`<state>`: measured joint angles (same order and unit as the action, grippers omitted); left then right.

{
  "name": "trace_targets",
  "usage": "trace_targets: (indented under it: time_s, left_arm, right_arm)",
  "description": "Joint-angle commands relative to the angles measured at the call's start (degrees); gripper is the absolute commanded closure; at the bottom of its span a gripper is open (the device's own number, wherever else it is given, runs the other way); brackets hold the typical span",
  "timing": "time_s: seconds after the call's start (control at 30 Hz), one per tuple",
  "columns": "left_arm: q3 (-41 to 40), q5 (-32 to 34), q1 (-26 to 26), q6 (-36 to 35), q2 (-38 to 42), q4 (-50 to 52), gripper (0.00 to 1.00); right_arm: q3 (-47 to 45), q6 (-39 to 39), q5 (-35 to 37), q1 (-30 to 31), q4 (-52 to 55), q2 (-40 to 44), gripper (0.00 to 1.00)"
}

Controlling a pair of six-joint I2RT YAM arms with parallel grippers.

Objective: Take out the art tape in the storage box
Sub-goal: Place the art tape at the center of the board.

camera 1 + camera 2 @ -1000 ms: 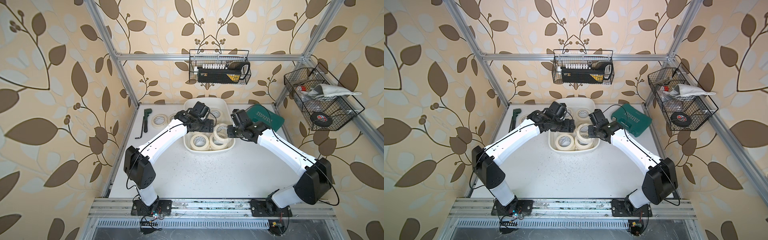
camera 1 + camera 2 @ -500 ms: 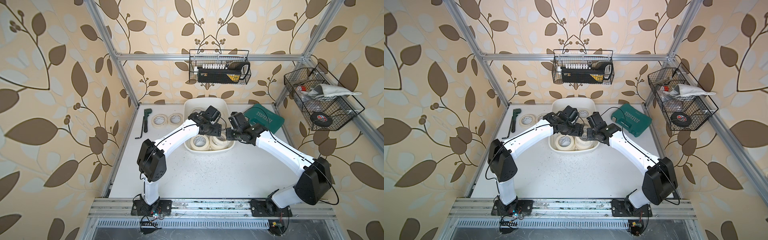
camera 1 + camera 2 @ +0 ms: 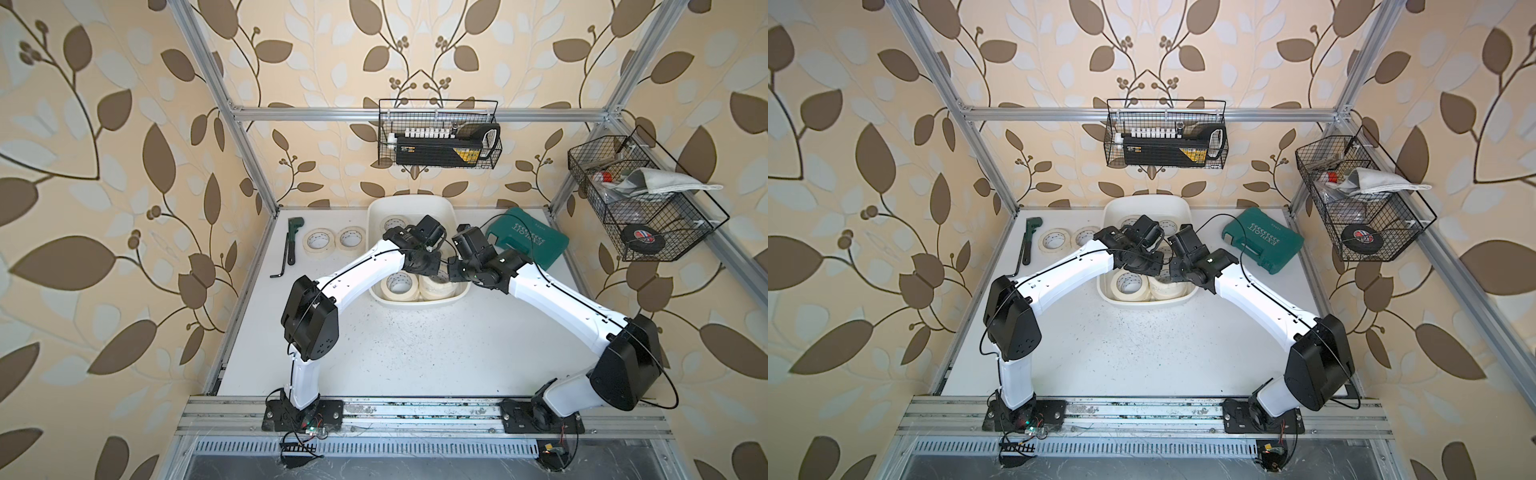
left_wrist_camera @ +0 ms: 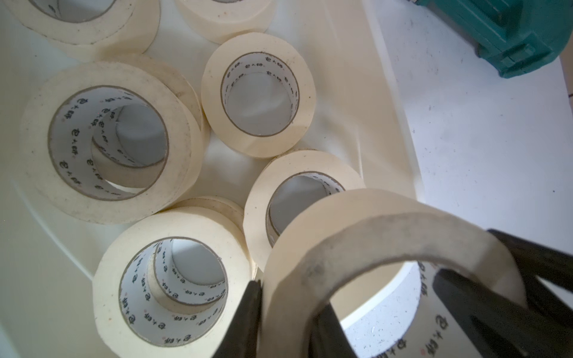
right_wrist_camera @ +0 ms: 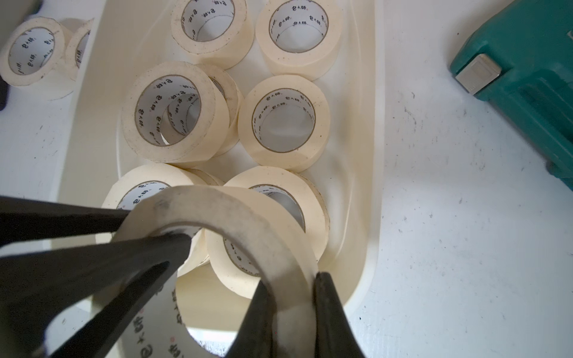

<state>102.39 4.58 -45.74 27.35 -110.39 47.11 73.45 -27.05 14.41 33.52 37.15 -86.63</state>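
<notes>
Left gripper [image 4: 286, 310], right gripper [image 5: 291, 294] both pinch same art tape roll [image 4: 372, 214]; top views hide fingertips.

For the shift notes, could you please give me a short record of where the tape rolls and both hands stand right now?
left hand: shut on the held roll, pinching its wall
right hand: shut on the same roll, across the ring
held roll position: in the air over the storage box's edge
rolls in box: several, some stacked
rolls outside: two, on the table, on the left arm's side of the box
stage: apparently a pass between hands
</notes>
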Motion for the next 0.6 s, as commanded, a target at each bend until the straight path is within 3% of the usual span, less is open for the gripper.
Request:
trace_targets:
  time_s: [0.0, 0.17, 0.23, 0.43, 0.57]
  left_arm:
    - [1.6, 2.93, 0.74, 1.76, 1.18, -1.01, 0.89]
    - [1.46, 5.83, 1.29, 1.0, 2.09, 0.29, 0.92]
    - [1.33, 6.09, 1.86, 0.75, 2.75, 0.69, 0.93]
    - [-0.92, 10.47, 4.15, -0.5, 6.44, 2.54, 0.93]
    - [-4.67, 10.74, 8.99, -0.52, 10.13, 2.12, 0.94]
  right_arm:
    - [2.84, -1.08, 1.07, 0.25, 1.47, 1.42, 0.76]
    - [4.4, -0.05, 1.19, 0.39, 3.48, 3.19, 0.55]
    - [4.77, 0.05, 0.71, 0.36, 3.72, 4.18, 0.51]
    - [5.34, 0.01, -1.98, 0.41, 3.11, 7.6, 0.47]
    - [5.38, -0.02, -3.03, 0.42, 2.64, 8.83, 0.46]
